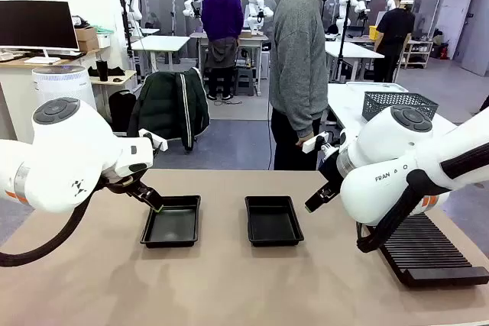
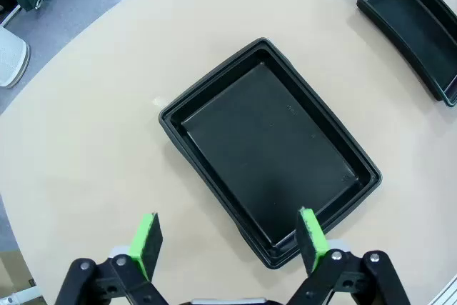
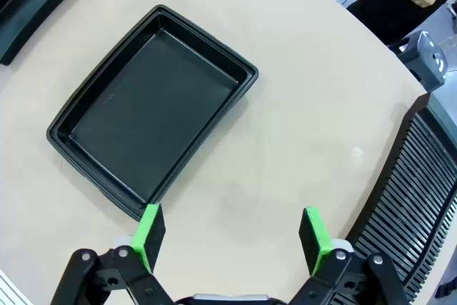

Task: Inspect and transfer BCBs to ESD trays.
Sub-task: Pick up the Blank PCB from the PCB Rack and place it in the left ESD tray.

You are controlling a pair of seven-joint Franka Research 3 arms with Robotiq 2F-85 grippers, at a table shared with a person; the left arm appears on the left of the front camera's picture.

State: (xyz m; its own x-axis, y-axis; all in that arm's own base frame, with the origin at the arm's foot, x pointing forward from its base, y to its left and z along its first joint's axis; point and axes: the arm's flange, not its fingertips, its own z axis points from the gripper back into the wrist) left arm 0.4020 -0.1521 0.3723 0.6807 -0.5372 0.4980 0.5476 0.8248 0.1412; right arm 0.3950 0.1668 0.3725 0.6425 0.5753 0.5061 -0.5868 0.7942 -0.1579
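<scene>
ESD trays: left tray (image 1: 172, 221) and right tray (image 1: 273, 220) sit side by side mid-table, apart, both with bare black floors. Left gripper (image 2: 228, 241) hovers over the left tray's edge, fingers spread. Right gripper (image 3: 232, 237) is spread too, between the right tray and slotted rack (image 1: 428, 253). Mesh basket (image 1: 399, 103) contents: can't tell from here.
</scene>
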